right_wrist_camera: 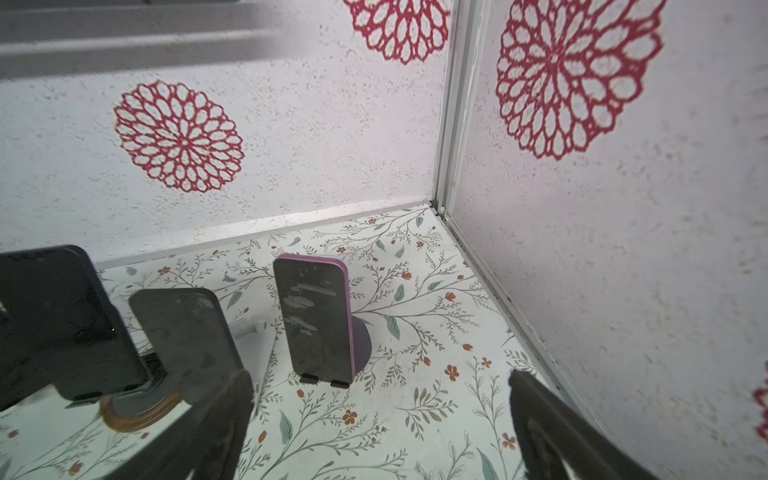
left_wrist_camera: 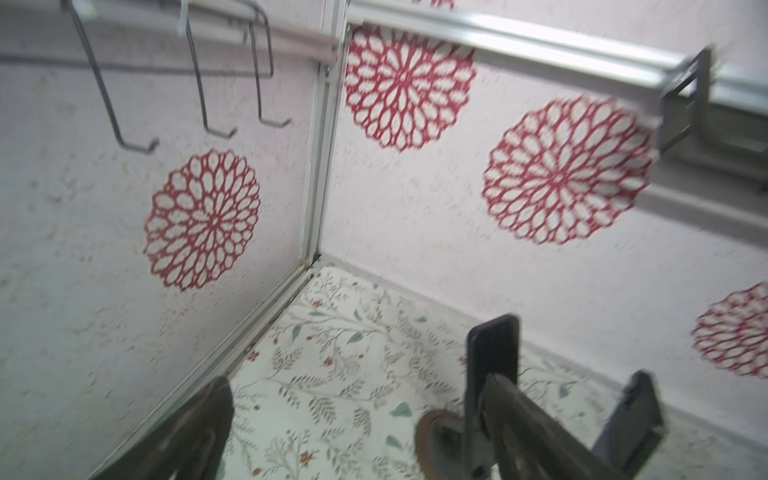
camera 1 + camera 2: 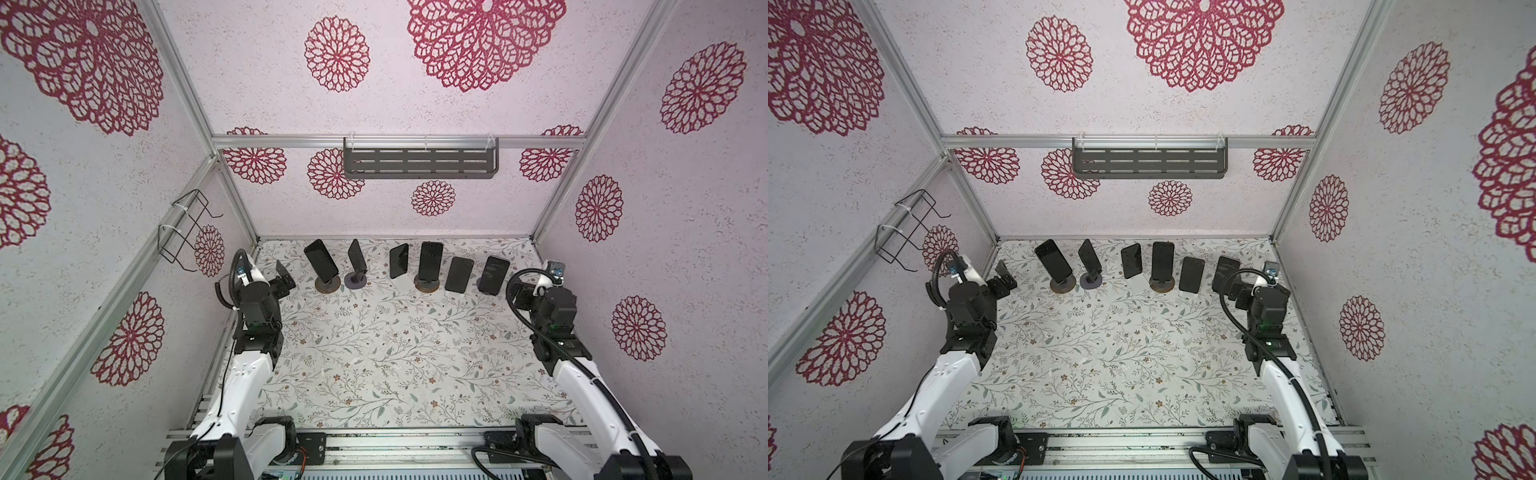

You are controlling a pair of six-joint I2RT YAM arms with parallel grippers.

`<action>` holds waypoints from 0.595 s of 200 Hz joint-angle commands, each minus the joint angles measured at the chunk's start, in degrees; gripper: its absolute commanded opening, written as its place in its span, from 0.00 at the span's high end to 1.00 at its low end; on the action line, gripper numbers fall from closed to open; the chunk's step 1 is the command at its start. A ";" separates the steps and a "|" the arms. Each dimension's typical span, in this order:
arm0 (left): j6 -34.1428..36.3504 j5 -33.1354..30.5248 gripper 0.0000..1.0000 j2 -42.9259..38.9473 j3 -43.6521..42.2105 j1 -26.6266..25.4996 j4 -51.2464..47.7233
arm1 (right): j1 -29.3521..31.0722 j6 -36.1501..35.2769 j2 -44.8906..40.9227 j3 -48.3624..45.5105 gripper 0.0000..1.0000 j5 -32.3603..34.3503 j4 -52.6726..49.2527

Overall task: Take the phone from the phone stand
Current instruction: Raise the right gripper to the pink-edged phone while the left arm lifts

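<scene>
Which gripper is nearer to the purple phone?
Right. The right gripper hovers open in front of the purple phone; the left gripper is far away on its other side.

Left wrist view is blurred throughout. Left gripper (image 2: 353, 380): we see both fingers (image 2: 199, 432) cut off by the bottom edge. One of them covers the foot of a phone (image 2: 494, 353) and part of its round stand base (image 2: 432, 440).

Right wrist view: a large dark phone (image 1: 54, 320) is cropped by the frame edge, and its stand base (image 1: 133, 411) is mostly hidden.

In a top view the right gripper (image 3: 1237, 291) overlaps the end phone (image 3: 1225, 268); we cannot read contact there.
</scene>
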 commanded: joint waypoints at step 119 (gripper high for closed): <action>9.61 50.62 0.03 16.81 27.64 -2.60 -47.40 | -20.27 -26.82 39.19 44.17 0.17 -50.61 -45.08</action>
